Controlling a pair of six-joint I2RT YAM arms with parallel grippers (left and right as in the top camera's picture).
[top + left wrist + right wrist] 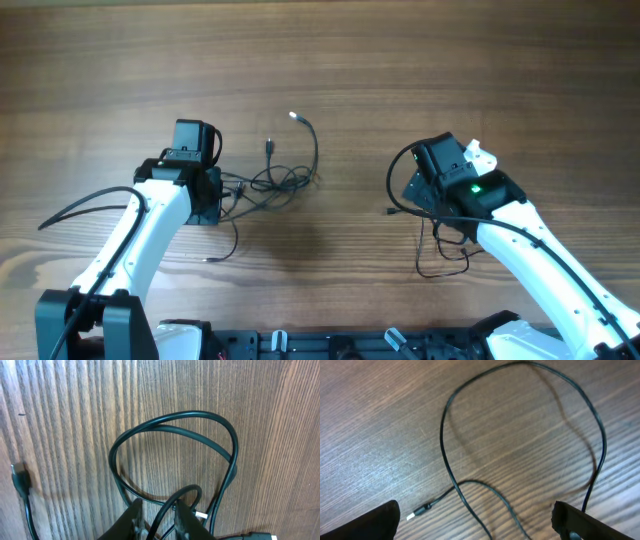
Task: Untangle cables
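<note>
Beside the left jaws, cables (272, 181) sprawl left-right, those jaws barely parted, right jaws wide open.

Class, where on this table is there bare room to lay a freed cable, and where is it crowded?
Free: the table along its far edge, and the gap between the tangle and the separate cable loop. Crowded: around the tangle.

this looked like a robotics lab bench: a white left arm (150, 225) at 8 o'clock and a white right arm (540, 248) at 4 o'clock rose from a black mounting rail (330, 345) at 6 o'clock, over a wood-grain table (330, 60). thin black cables (283, 181) lay loose near its middle as test pieces. the tabletop filled every view, so the room around it could not be told.
</note>
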